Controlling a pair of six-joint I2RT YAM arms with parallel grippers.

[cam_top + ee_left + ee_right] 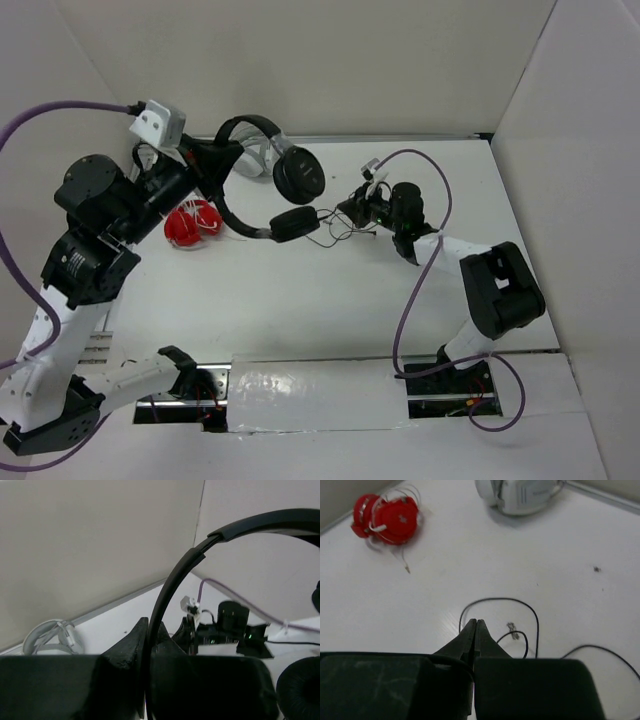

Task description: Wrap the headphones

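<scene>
The left pincer [149,625] is clamped on the thin headband of the headphones [298,175] and holds them off the worktop [300,310] near its far left corner, with the earcups hanging toward the middle. That band is narrow and smooth, so it could swivel or slip through the fingers once the cord is pulled. The red headphones [192,224], with their own loose wire, and the white headphones [517,495] by the far edge lie close enough for a swinging earcup or trailing loop to snag them. The cord [500,600] lies in slack loops toward the middle of the worktop. The right pincer [476,622] is pressed together just over it. A strand runs in beside the fingers, but I cannot tell whether it is caught. If the pincer closed on nothing, winding would start without the cord. If the strand is caught, a hard tug could knot the loops.
</scene>
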